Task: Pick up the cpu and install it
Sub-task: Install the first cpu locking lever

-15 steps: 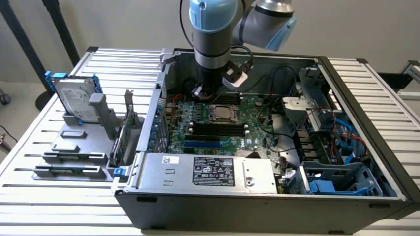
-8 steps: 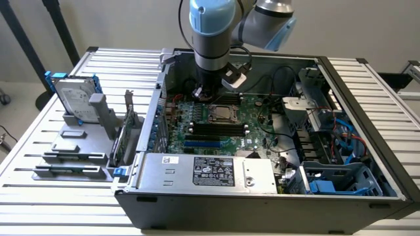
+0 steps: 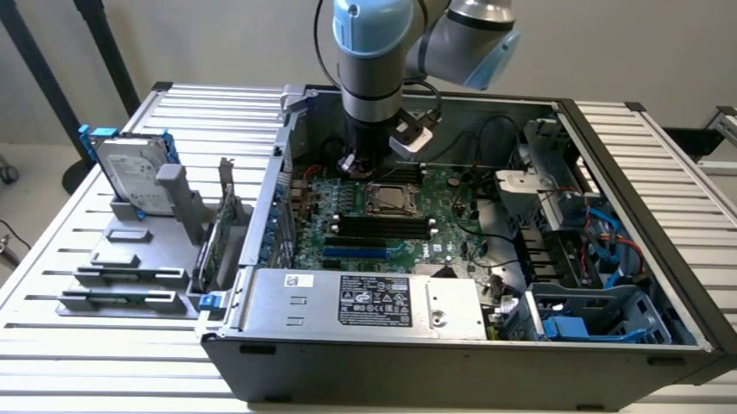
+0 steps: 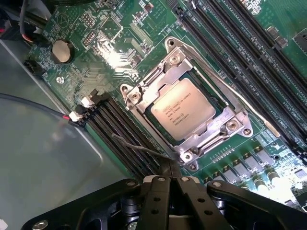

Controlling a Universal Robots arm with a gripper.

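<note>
The cpu (image 4: 183,109), a small square chip with a silver-grey top plate, lies flat in the metal socket frame (image 4: 237,125) on the green motherboard (image 3: 444,185). In the exterior view the cpu (image 3: 392,200) sits near the middle of the board inside the open computer case. My gripper (image 3: 355,166) hangs just above the board, beside the socket toward the exterior view's left and a little behind it. In the wrist view my gripper (image 4: 169,165) is shut, its black fingers pressed together with nothing between them, their tips next to one corner of the socket frame.
Black memory slots (image 4: 120,129) run along both sides of the socket. A power supply (image 3: 362,302) fills the case's front; cables and blue drive brackets (image 3: 599,233) crowd the exterior view's right. Outside the case stand a hard drive in a blue frame (image 3: 127,168) and grey blocks (image 3: 121,276).
</note>
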